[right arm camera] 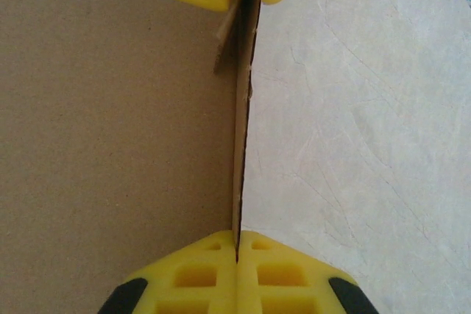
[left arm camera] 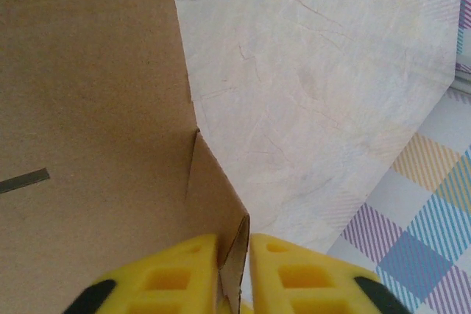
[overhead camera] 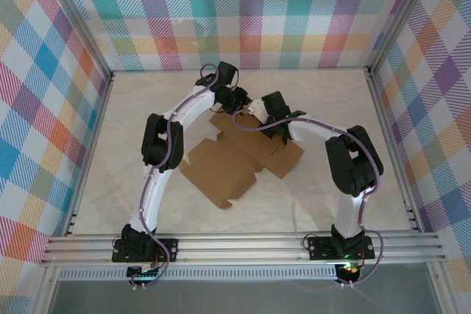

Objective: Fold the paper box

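No readable text, labels or numbers anywhere, paper box (overhead camera: pixel 221 170) plain unmarked cardboard

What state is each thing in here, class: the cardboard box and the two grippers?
cardboard box: unfolded, mostly flat, one edge flap standing upright.
left gripper: closing on that flap.
right gripper: shut on the same flap.

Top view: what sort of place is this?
Probably a lab robot cell: plaid cloth walls, an aluminium rail carrying the left arm and right arm, a covered table with the paper box.
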You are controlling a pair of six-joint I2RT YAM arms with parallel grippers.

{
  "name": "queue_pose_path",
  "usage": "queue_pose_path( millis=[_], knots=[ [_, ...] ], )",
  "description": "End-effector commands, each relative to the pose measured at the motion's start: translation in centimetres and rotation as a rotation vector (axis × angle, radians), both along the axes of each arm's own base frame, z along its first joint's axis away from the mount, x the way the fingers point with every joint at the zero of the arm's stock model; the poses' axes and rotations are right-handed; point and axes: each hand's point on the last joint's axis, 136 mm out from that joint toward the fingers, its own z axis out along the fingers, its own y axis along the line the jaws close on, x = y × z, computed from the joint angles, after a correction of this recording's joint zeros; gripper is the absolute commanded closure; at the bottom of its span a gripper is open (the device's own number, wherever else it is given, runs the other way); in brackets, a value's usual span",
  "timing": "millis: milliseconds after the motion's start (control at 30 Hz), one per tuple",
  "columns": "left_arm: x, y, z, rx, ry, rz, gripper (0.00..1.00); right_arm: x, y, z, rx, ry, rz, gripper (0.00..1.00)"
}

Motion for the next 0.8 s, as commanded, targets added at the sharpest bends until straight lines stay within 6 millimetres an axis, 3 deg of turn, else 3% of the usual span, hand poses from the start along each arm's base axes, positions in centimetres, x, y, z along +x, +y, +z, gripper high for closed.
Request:
queue_pose_path(
  millis=[0,67,167,300,567,700,767],
  knots=[
    [0.8,-0.8,1.4,-0.029,-0.035,0.002,0.89,0.2,1.2,1.3,0.041,-0.015,0.021,1.0],
    [0.7,-0.7,1.4,-0.027,-0.033,-0.001,0.94,0.2,1.2,1.3,0.038,-0.016,0.019,1.0],
    [0.6,-0.6,1.5,-0.023,-0.033,-0.002,0.93,0.3,1.1,1.3,0.034,-0.018,0.017,1.0],
    [0.5,0.0,1.7,0.013,-0.045,-0.003,0.7,0.3,0.9,0.9,0.018,-0.011,0.013,1.0],
    [0.3,1.9,3.1,0.105,-0.113,-0.008,0.52,0.2,0.4,0.6,0.004,-0.001,0.0,1.0],
    [0.3,2.3,2.7,0.123,-0.112,-0.007,0.43,0.2,0.4,0.8,0.012,-0.002,0.0,1.0],
    [0.4,2.0,2.3,0.111,-0.104,-0.011,0.33,0.2,0.4,0.8,0.012,0.0,-0.001,1.0]
  ],
)
